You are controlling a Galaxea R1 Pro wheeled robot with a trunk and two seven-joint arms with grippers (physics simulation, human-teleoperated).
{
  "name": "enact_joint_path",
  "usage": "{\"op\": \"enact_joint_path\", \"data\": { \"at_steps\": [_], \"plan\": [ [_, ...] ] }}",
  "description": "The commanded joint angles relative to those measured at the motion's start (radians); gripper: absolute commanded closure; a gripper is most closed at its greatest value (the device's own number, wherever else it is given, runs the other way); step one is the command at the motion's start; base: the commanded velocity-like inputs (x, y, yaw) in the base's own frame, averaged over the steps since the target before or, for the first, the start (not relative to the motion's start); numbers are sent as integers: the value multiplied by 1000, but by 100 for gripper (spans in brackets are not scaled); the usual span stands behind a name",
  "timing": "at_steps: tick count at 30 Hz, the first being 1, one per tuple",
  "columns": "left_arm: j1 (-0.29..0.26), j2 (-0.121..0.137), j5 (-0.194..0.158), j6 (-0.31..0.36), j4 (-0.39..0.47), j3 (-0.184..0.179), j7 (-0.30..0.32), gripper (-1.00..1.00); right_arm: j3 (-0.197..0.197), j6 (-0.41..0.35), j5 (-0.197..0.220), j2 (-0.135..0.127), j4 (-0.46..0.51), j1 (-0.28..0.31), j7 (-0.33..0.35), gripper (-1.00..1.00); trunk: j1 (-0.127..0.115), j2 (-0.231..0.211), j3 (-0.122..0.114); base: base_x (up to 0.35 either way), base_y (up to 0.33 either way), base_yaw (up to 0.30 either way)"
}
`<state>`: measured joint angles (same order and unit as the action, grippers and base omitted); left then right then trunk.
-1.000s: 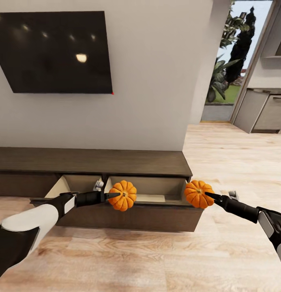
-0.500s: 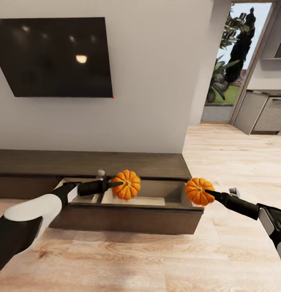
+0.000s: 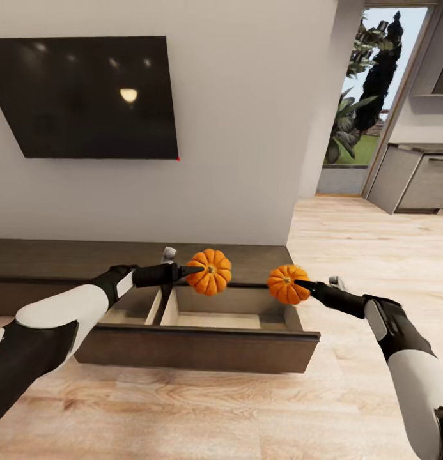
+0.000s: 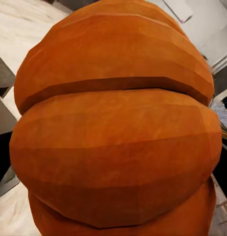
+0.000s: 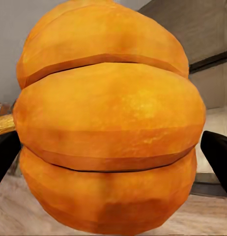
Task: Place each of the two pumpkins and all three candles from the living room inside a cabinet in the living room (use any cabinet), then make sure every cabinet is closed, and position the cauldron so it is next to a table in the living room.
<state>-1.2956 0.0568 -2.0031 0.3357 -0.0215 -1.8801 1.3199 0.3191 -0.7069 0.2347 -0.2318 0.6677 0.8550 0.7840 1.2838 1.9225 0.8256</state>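
While both pumpkins hang above the open drawer of the cabinet (image 3: 183, 348), neither is yet inside. Left pumpkin (image 3: 209, 271) sits over the drawer's rear edge, near the divider; right pumpkin (image 3: 285, 284) sits over the drawer's right end wall. Left gripper (image 3: 190, 271) is clamped on its pumpkin; right gripper (image 3: 299, 283) likewise grips the other. In each wrist view the orange ribs crowd the frame, so the finger gap itself cannot be read there.

Judgement: the step in hand is lowering and releasing. Best to bring the right pumpkin inward so it clears the end wall, drop both low into the tray before letting go, so neither rolls out or stops the drawer closing.

Pose: both arms reach forward, nearly level, forearms converging toward the drawer, wrists straight. TV (image 3: 87, 96) on the wall above.
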Motion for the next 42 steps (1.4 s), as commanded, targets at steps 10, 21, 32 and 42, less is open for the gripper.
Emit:
{"op": "enact_joint_path", "data": {
  "at_steps": [10,21,32,42],
  "plan": [
    [5,-26,-3,-1,15,0,-228,100,-5,18,12,119,-12,44,-172,100,-39,-70,-31,0,0,0],
    [15,-14,2,0,13,0,-242,100,-8,17,22,174,-15,45,-166,100,-81,-147,-66,0,0,0],
    [22,10,1,0,15,-1,-251,100,-90,19,13,173,-98,45,-181,100,-123,-224,-100,0,0,0],
    [34,-3,1,-1,19,-2,-318,100,-119,52,9,170,-164,45,-181,100,-161,-294,-132,0,0,0]
  ]
}}
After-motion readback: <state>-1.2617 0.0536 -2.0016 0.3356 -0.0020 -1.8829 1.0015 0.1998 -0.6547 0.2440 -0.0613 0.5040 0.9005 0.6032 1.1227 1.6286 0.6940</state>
